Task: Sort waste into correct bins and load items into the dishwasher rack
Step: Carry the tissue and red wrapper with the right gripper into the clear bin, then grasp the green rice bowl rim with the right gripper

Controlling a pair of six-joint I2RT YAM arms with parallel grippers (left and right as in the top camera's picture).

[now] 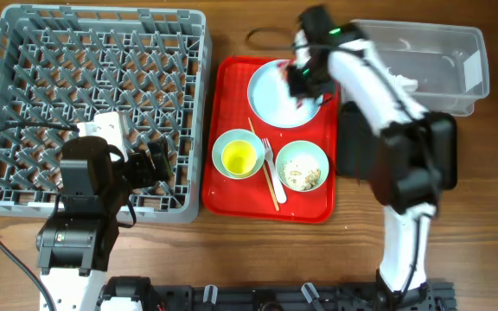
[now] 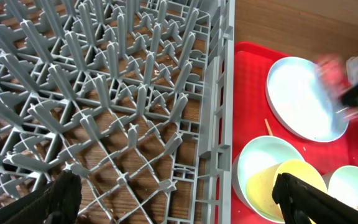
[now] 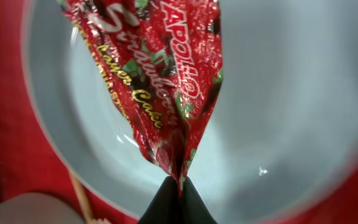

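My right gripper (image 3: 178,194) is shut on the red snack wrapper (image 3: 160,74) and holds it just above the round white plate (image 3: 278,93). In the overhead view this gripper (image 1: 302,85) is over the plate (image 1: 271,97) on the red serving tray. My left gripper (image 1: 158,164) is open and empty over the near right part of the grey dishwasher rack (image 1: 93,52); in the left wrist view its fingers (image 2: 179,202) spread wide over the rack (image 2: 104,93). The yellow cup (image 1: 239,158) lies in the pale blue bowl (image 1: 223,142). The pale green bowl (image 1: 314,155) holds crumbs (image 1: 301,176).
The red serving tray (image 1: 236,78) also carries the chopsticks (image 1: 264,164) and the white fork (image 1: 271,154). The clear tub (image 1: 439,39) stands at the back right with something white inside. The black tray (image 1: 351,142) lies in front of it, partly under my right arm.
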